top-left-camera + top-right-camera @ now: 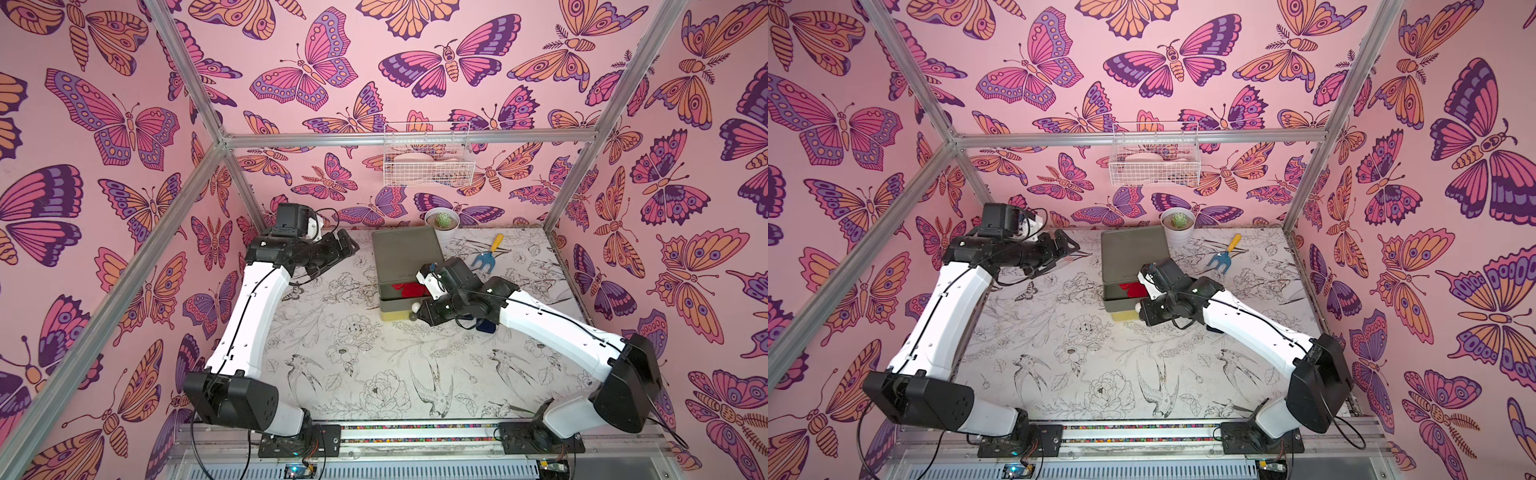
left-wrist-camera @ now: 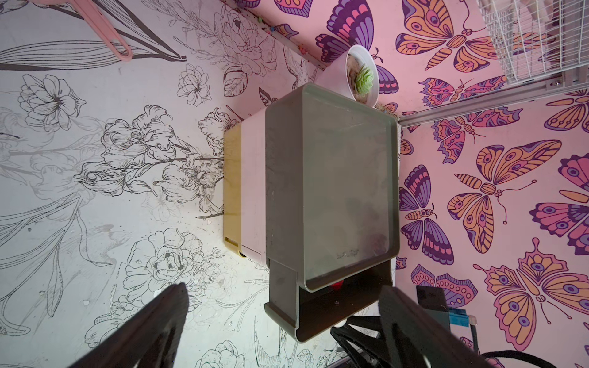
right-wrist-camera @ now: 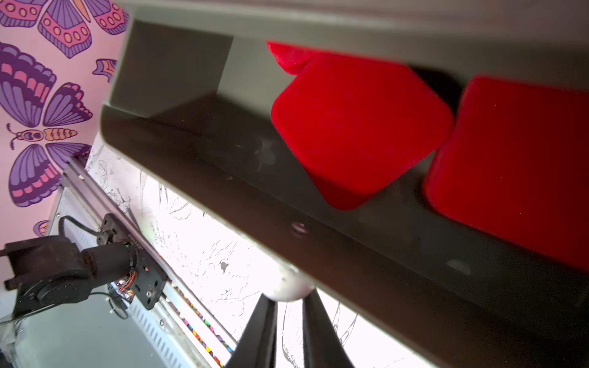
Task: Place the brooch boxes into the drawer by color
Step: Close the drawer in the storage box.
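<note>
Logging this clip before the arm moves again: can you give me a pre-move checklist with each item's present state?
1. Right gripper lined up on the white knob: ok, its fingertips flank the ball.
2. Firm clamp on that knob: cannot tell.
3. Top drawer pushed in: not ok. It stands pulled out above the knob, with red boxes inside, and would probably cover the tier below.
4. Left gripper open, empty, apart from the chest: ok.
5. Garden fork away from the drawer fronts: ok.
6. Blue and black boxes located: cannot tell. Only a dark blue shape peeks from under the right arm.
</note>
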